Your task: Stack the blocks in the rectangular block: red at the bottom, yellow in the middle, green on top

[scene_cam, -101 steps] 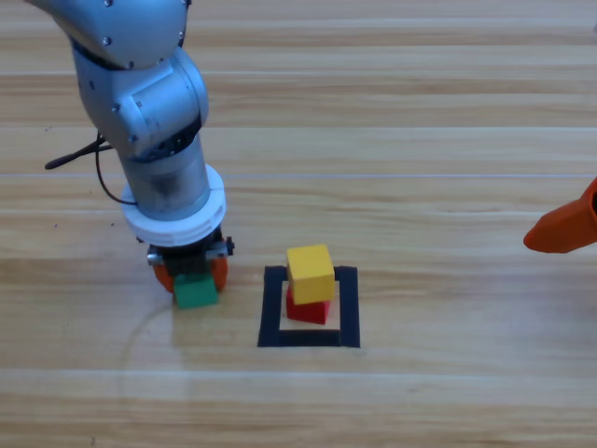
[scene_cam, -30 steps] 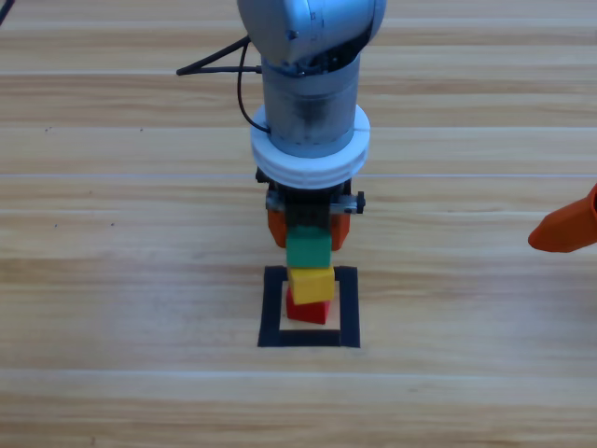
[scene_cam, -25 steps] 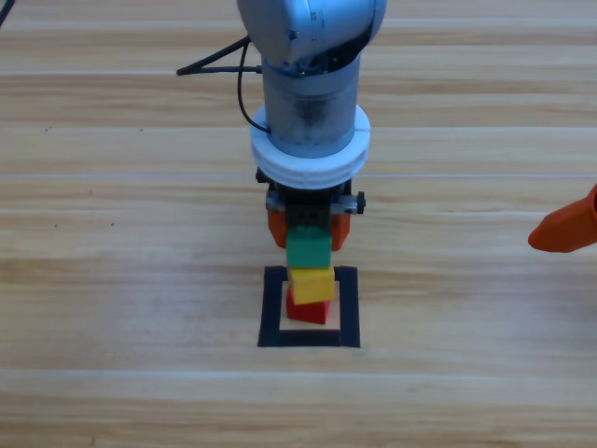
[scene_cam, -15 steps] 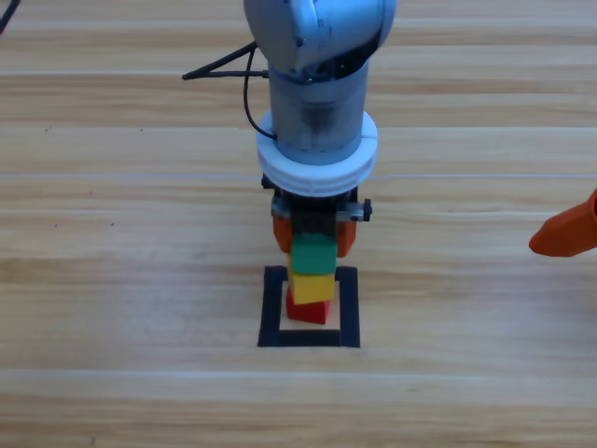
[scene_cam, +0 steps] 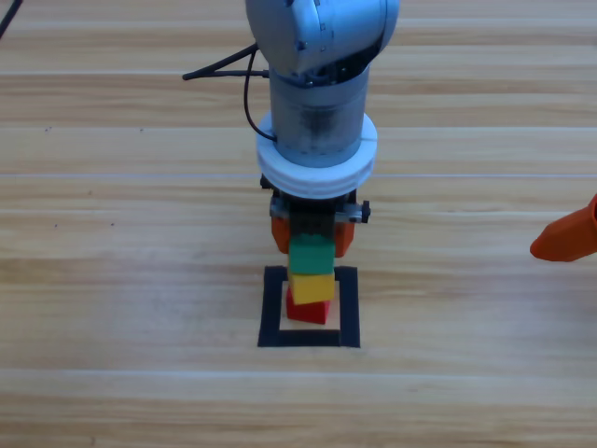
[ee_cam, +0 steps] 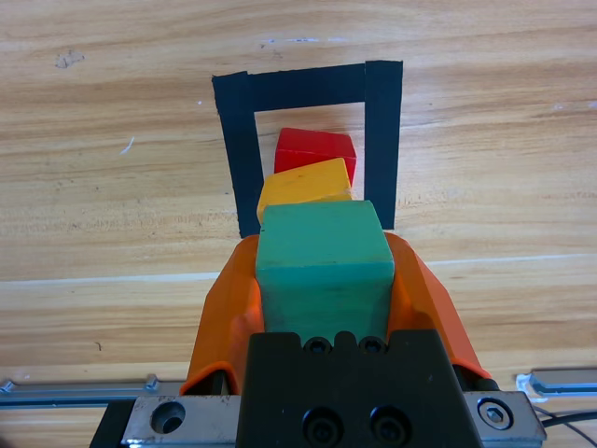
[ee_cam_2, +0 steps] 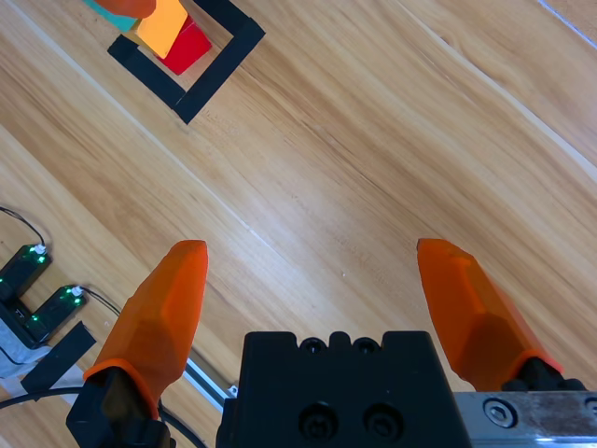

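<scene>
The left claw (scene_cam: 310,238) is clamped on the green cube (ee_cam: 323,266), one orange jaw on each side face, directly over the stack near the middle of the surface (scene_cam: 466,392). Whether the green cube already rests on the yellow cube (scene_cam: 310,286) or sits just above it cannot be told. The yellow cube sits on the red cube (scene_cam: 309,310), slightly twisted against it in the left wrist view.

Handling, as judged: the cubes look rigid, light and smooth-faced, so a moderate squeeze on two opposite flat faces should suffice. A light stack is easily nudged, so release should be gentle.

The rectangular block (scene_cam: 272,308) is a flat tape outline; the red cube stands on its wood-coloured centre, within the border.

The right claw (ee_cam_2: 317,308) waits at the surface's right edge, jaws spread and empty.
</scene>
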You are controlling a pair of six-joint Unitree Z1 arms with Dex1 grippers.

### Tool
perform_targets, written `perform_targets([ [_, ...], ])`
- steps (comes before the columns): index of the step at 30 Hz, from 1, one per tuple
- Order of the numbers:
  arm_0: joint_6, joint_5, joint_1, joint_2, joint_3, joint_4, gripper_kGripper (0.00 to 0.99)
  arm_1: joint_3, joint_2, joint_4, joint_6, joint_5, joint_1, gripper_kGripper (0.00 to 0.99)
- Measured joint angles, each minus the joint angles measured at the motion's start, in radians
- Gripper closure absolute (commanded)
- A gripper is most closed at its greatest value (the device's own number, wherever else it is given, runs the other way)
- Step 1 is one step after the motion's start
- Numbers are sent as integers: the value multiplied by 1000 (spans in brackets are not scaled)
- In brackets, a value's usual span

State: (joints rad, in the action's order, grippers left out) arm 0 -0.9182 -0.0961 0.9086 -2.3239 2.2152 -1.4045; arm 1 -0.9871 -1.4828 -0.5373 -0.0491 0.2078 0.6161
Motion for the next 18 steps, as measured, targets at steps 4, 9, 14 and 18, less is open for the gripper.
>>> perform_targets([
  [4, 0, -5, 0, 0, -9, 0, 867, 2, 0, 0, 0, 0, 0, 2],
  [9, 0, -5, 0, 0, -12, 0, 864, 2, 0, 0, 0, 0, 0, 2],
  [14, 0, -5, 0, 0, -12, 0, 844, 2, 0, 0, -2, 0, 0, 2],
  [18, 0, -5, 0, 0, -12, 0, 475, 2, 0, 0, -3, 0, 0, 2],
])
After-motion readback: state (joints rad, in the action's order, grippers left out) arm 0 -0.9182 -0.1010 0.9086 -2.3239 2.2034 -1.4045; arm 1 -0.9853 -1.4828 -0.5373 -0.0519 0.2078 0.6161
